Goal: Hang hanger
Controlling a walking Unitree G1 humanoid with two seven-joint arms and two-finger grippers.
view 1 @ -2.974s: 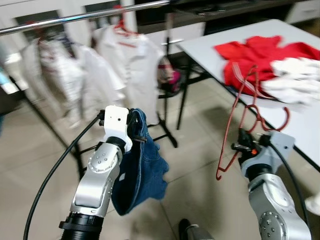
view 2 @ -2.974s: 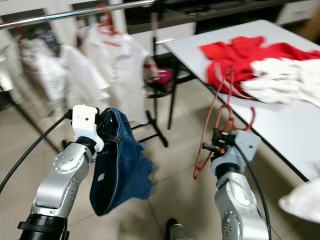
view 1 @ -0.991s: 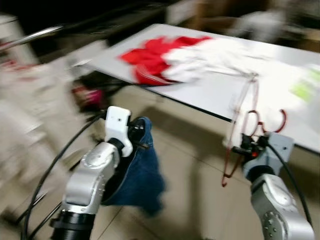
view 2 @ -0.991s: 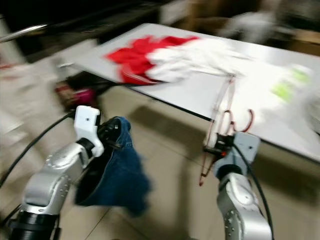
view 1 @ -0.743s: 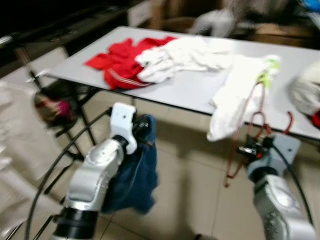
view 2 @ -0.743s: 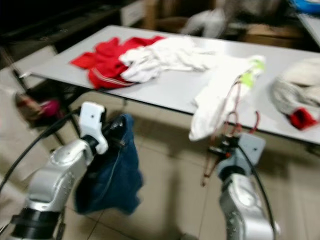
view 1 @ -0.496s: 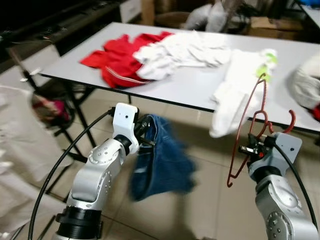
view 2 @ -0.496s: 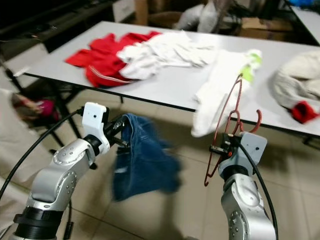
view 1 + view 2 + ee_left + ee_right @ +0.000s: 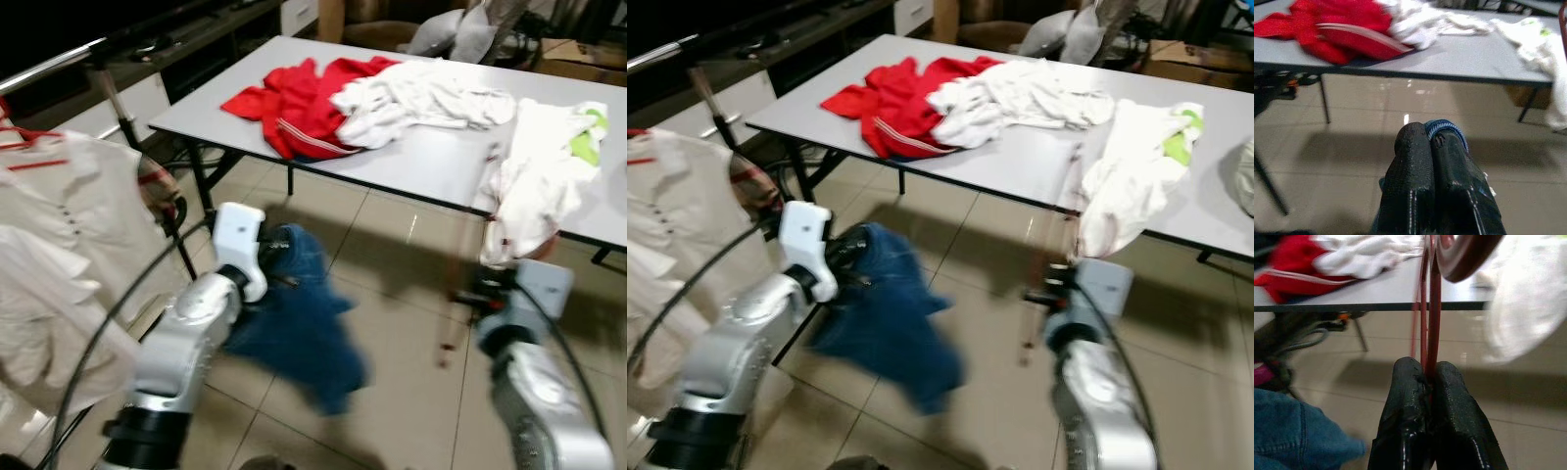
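Hanger (image 9: 1428, 308) pinched in right gripper (image 9: 1430, 382), fingers tight on its red wire, just short of table (image 9: 1038, 162). Left gripper (image 9: 1431, 142) clamped on jeans (image 9: 887, 318), also before table. Red and white clothes (image 9: 950, 93) on table beyond.

The dark red wire hanger (image 9: 1431, 323) is standing upright, its thin wires rising close together from between the right gripper's (image 9: 1431, 382) fingers (image 9: 1403, 421), which are pinching it tight. Its thick curved hook (image 9: 1464, 254) is arching across above. In the head views it is showing as a faint, blurred red streak (image 9: 487, 211).
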